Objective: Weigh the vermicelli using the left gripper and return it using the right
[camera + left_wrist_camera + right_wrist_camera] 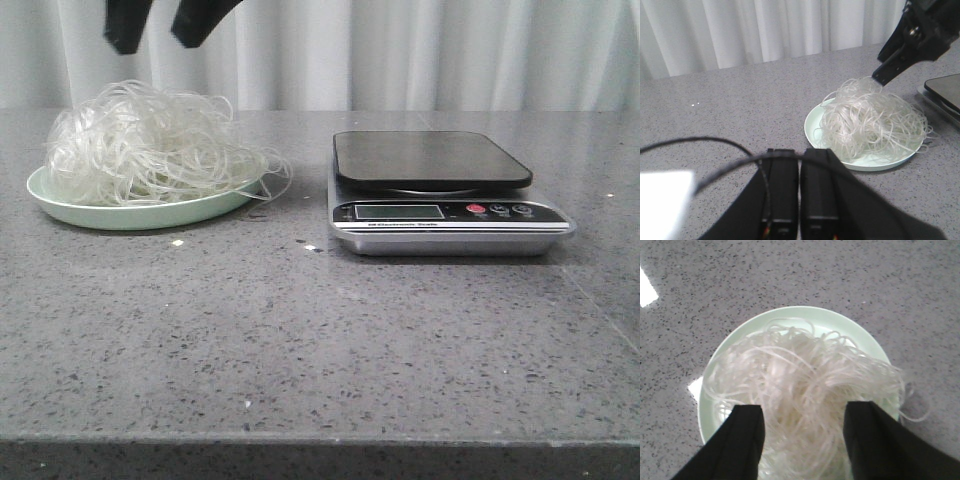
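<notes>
Black and spread wide, the right gripper [802, 440] hangs empty straight above the fluffy heap of translucent whitish vermicelli [150, 145], which fills the pale green round plate [60, 200] near the grey speckled stone table's [300, 340] back left corner. That placement suits a release or retreat. The left gripper [799, 200] hovers off to the side with fingers pressed together on nothing, leaving the black-topped silver scale [440, 190] bare near the back edge.
</notes>
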